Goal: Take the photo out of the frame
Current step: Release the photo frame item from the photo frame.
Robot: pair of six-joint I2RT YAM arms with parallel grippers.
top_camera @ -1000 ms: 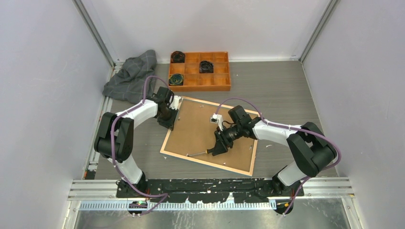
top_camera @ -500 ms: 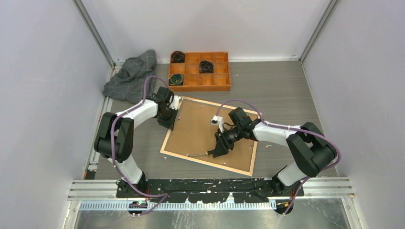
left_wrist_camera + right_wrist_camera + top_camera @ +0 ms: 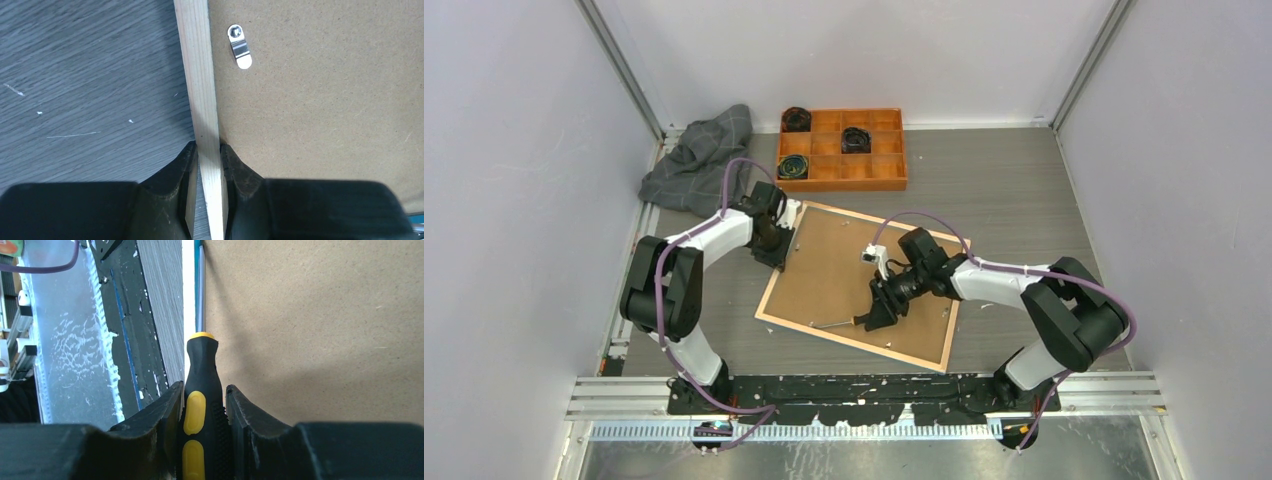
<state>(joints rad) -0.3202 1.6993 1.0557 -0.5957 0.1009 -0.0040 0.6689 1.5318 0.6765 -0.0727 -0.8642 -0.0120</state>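
Over the last second the frame (image 3: 200,75) has slid and turned a little toward 9 o'clock on the tabletop (image 3: 1004,190), and the right arm has gone with it. The right claw (image 3: 203,387) has edged toward 8 o'clock, nearer the frame's near rim. It is clamped on the black-and-yellow handle of the screwdriver (image 3: 200,360), whose shaft lies along the seam between the rim and the backing board (image 3: 844,270). The left claw (image 3: 207,150) is pinched shut on the light wood rim at the 10 o'clock side, 1 finger outside and 1 on the board side. The shift suggests the tool's push is moving the whole frame more than it is lifting the board, so the opening step looks unfinished. The frame lies face down with the board seated in it, and the photo is not visible, presumably still beneath. Counted: 1 frame, 1 backing board, 1 screwdriver and 1 metal retaining clip (image 3: 240,47) in the left wrist view. At 12 o'clock there is 1 orange tray (image 3: 889,170) holding 3 dark round items (image 3: 856,138). At 10 o'clock lies 1 grey cloth (image 3: 694,160).
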